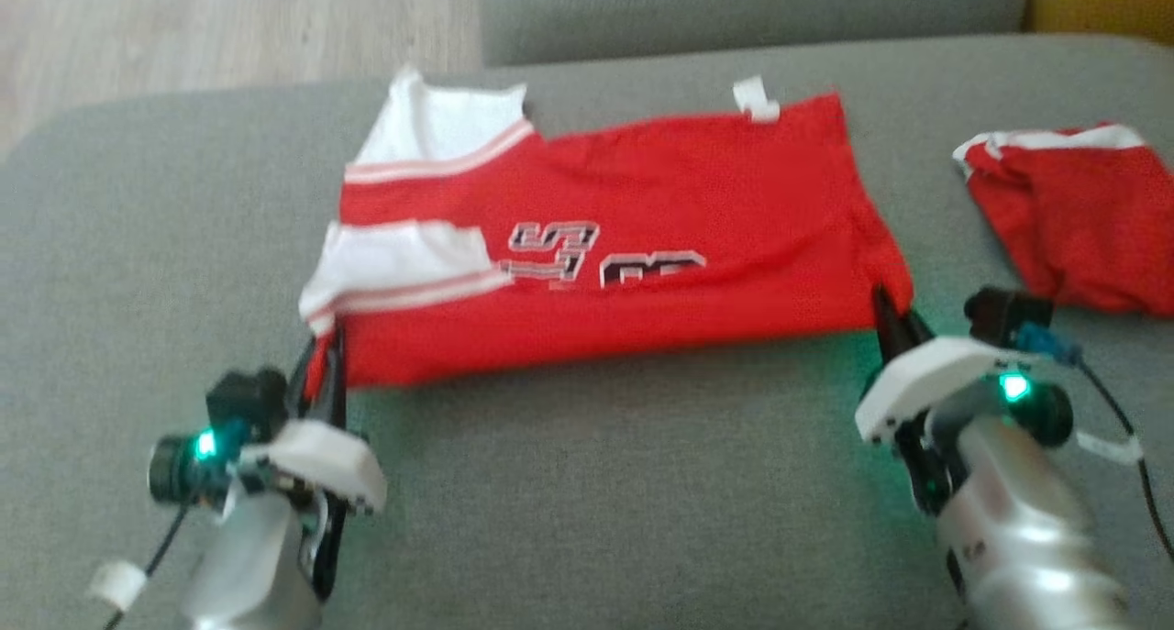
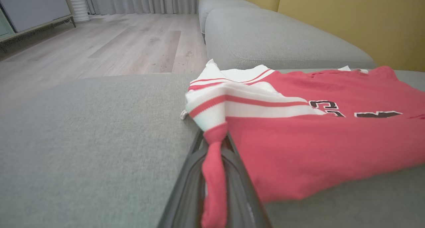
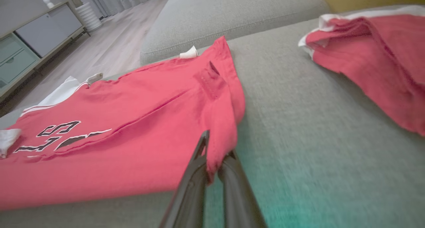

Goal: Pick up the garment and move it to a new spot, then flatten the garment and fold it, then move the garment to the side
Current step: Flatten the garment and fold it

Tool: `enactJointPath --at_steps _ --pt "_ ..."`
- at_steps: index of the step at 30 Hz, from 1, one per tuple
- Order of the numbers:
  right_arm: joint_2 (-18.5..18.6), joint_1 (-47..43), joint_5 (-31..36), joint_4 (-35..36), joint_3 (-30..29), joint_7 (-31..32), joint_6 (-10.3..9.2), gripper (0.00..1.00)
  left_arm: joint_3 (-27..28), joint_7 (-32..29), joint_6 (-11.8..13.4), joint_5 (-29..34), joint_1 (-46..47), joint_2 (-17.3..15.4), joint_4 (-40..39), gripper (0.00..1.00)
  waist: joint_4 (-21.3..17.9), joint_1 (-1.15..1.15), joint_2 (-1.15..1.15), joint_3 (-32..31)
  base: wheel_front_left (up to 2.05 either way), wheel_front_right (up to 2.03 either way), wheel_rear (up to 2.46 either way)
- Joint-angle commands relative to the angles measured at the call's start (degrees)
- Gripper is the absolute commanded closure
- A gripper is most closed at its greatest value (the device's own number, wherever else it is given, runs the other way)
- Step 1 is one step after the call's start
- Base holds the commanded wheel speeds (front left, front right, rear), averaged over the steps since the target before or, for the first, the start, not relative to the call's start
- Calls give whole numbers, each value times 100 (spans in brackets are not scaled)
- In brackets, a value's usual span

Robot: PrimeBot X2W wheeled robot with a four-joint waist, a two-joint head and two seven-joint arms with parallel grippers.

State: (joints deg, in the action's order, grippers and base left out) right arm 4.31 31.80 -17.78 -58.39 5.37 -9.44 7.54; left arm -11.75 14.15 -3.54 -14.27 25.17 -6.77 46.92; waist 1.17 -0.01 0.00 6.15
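So, both of my jaws are pinched tight on cloth right now. My left gripper (image 2: 214,139) has the near corner of the red garment (image 1: 642,236) at the sleeve end. In the left wrist view a twisted strip of red fabric runs down between my two dark fingers (image 2: 188,188). My right gripper (image 3: 214,151) is closed on the near corner at the hem end, with a fold of the red edge nipped between the tips.

The garment itself lies spread across the grey sofa cushion (image 1: 596,492), running left to right in the head view. The white-and-red striped sleeves are at my left, the black-and-white lettering is near the middle, and a small white tag (image 1: 756,98) sticks out at the far edge. It's mostly flat, though the hem side is bunched into a ridge by my right gripper.

Off to my right, well apart from it, a second red piece of clothing (image 1: 1073,217) with white trim sits crumpled on the same cushion. Wooden floor (image 1: 229,25) shows beyond the cushion's far left. The head view is a bit blurry, so I can't read the lettering.
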Motion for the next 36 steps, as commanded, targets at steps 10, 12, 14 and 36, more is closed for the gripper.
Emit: enactJointPath --at_steps 10,12,14,36 --pt "116 -1353 -557 1591 158 637 -5 100 -69 -456 -59 -152 -1080 -307 -742 100 -136 1 0 -744 0 0 0" --pt "112 -1631 -549 1962 68 769 -5 100 -99 -584 -38 -165 -1261 -327 -991 100 -145 1 0 -753 0 0 0" --pt "90 -1874 -507 2305 -33 925 -5 100 -126 -709 -11 -175 -1401 -344 -1215 100 -155 1 0 -748 0 0 0" --pt "-123 -969 245 4698 -884 987 -5 0 -25 -753 -34 -128 517 -758 -2242 0 -593 1 0 741 0 0 0"
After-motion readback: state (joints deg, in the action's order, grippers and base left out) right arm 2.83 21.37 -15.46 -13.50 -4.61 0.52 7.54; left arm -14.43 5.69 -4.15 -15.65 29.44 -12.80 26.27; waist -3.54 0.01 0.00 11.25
